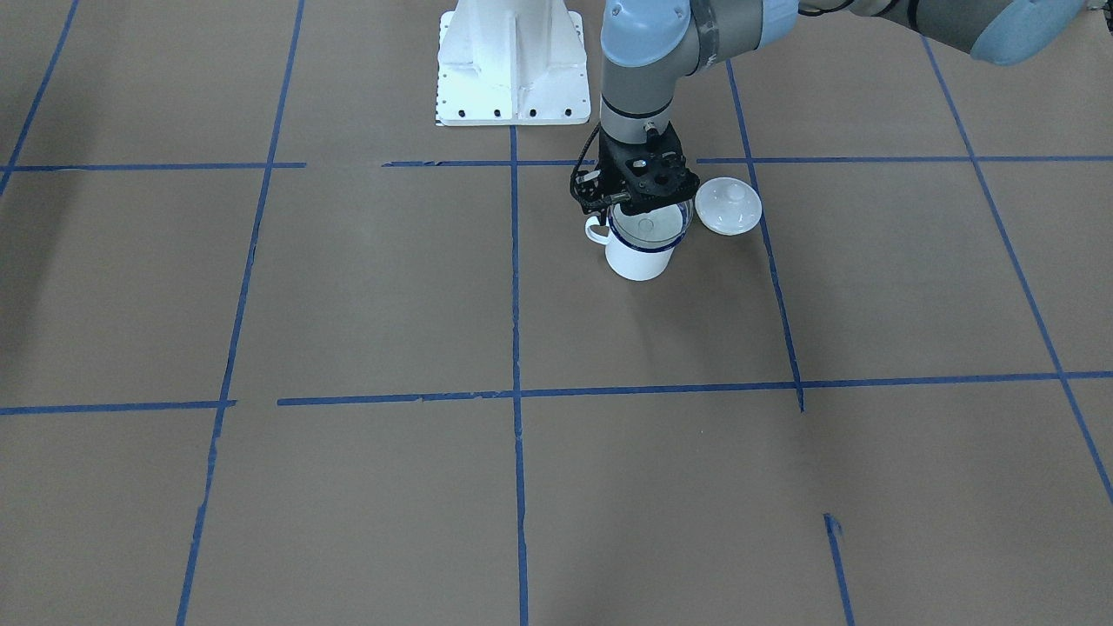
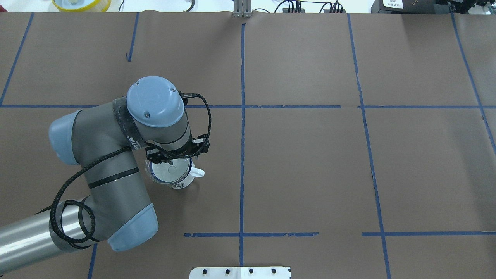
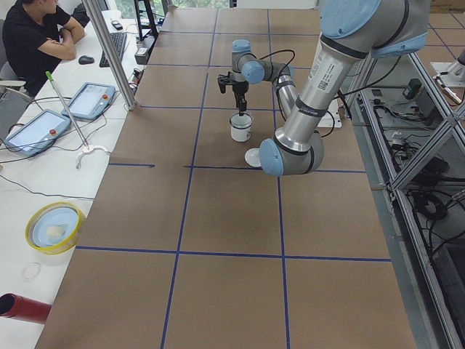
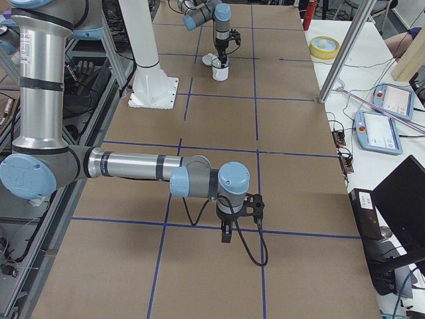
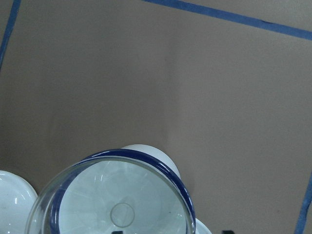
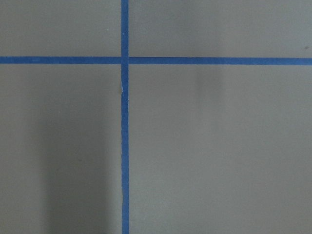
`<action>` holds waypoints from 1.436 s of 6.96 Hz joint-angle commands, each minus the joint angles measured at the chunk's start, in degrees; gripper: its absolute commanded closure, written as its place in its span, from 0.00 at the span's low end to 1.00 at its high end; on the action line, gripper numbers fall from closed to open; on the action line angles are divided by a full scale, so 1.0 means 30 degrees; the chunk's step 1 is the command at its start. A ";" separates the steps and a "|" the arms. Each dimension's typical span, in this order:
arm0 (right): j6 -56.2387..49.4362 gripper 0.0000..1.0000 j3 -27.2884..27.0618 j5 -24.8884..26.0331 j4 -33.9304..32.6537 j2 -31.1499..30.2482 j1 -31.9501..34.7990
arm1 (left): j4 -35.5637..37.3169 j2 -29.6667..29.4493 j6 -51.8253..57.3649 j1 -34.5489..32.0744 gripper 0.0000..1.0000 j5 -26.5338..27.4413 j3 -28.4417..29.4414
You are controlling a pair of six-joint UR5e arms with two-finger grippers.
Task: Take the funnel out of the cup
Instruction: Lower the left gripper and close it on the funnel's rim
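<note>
Left end effector (image 1: 639, 207), grip unclear, is hovering over the blue-rimmed white enamel cup (image 1: 639, 259); the clear cone-shaped funnel (image 1: 649, 226) is looking light, slippery: pinch its rim.

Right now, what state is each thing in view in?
funnel: seated in the cup, mouth up.
cup: upright, holding the funnel.
lid: off, knob up, beside the cup.
left gripper: at the funnel's rim; open or shut unclear.
right gripper: far from the cup; open, empty.
</note>
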State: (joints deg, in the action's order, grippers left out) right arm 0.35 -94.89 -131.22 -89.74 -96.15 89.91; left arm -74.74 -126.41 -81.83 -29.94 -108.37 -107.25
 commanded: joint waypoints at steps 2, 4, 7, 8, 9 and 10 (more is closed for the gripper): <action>0.0000 0.00 0.0019 0.0000 0.0000 0.0000 0.0000 | -0.0164 -0.0228 0.0030 0.0106 0.53 -0.0001 0.0360; 0.0000 0.00 -0.0010 0.0000 0.0000 0.0000 0.0000 | -0.0164 -0.0228 0.0030 0.0135 0.69 -0.0001 0.0389; 0.0000 0.00 -0.0010 0.0000 0.0000 0.0000 0.0000 | -0.0164 -0.0198 0.0206 0.0282 0.71 -0.0001 0.0418; 0.0000 0.00 -0.0010 0.0000 0.0000 0.0000 0.0000 | -0.0164 -0.0198 0.0206 0.0282 0.71 0.0028 0.0389; 0.0000 0.00 -0.0010 0.0000 0.0000 0.0000 0.0000 | -0.0164 -0.0198 0.0264 0.0282 0.73 0.0029 0.0389; 0.0000 0.00 -0.0010 0.0000 0.0000 0.0000 0.0000 | -0.0164 -0.0198 0.0264 0.0282 0.75 0.0029 0.0389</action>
State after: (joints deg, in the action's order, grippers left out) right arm 0.35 -94.92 -131.22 -89.74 -96.15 89.91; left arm -75.23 -127.00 -81.10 -29.10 -108.29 -106.07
